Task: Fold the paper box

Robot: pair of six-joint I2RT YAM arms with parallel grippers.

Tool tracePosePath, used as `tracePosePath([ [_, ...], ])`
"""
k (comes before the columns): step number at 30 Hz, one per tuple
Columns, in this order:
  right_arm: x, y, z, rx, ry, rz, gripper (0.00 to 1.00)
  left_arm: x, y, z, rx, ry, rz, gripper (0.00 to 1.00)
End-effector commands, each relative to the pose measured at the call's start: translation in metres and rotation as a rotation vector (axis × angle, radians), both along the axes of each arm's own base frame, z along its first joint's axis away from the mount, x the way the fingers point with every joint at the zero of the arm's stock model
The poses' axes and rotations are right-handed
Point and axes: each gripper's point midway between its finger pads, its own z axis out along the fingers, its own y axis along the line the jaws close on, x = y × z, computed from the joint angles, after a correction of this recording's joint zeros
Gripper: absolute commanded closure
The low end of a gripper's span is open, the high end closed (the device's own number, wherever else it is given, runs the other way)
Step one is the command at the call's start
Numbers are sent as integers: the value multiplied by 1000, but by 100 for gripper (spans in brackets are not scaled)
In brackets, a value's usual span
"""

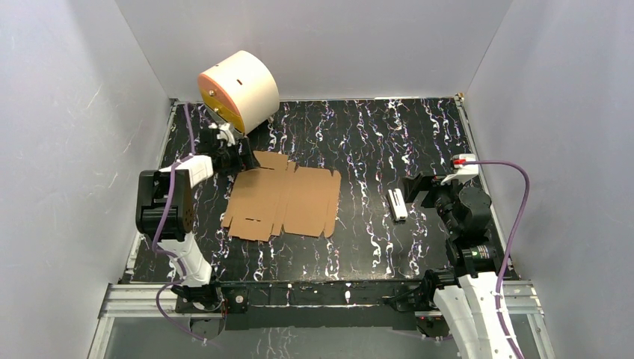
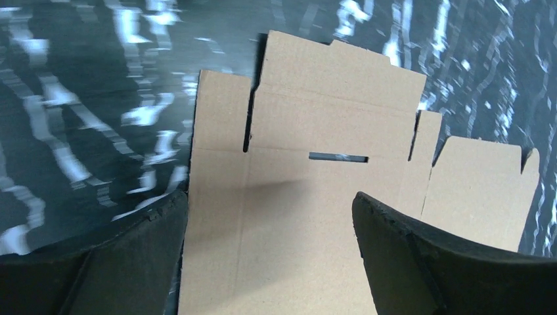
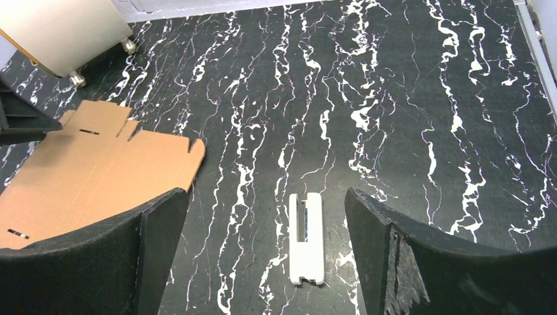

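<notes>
Top external view, listed near to far. Paper box: a flat, unfolded brown sheet is laid on the black marbled table, left of centre. White-and-black bar: laid to the sheet's right, apart from it. Right gripper: jaws are spread wide, nothing grasped, just beside the bar. Left gripper: jaws are spread, nothing grasped, at the sheet's far left corner. Cream cylinder: tilted, placed far left.
</notes>
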Motion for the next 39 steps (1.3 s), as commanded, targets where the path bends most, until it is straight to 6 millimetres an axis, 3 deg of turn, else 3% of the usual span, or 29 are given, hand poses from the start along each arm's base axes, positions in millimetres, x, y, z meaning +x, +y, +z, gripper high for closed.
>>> tracePosePath([
  [1, -1, 4, 23, 11, -70, 21, 1, -27, -57, -6, -67, 68, -223, 9],
  [10, -3, 19, 22, 20, -33, 100, 1, -46, -119, -3, -18, 58, -400, 8],
  [16, -1, 30, 12, 23, 39, 167, 1, -45, -135, 33, -15, -22, -394, 8],
  [22, -1, 46, 12, 24, 102, 267, 1, -52, -132, 87, -63, -131, -292, 6],
  [27, 3, 55, 11, 24, 145, 324, 2, -73, -126, 122, -118, -198, -234, 5],
  [31, 9, 63, 4, 34, 189, 366, 1, -95, -117, 130, -145, -231, -191, 5],
  [39, 43, 82, -6, 53, 228, 418, 1, -124, -85, 113, -70, -143, -37, 4],
])
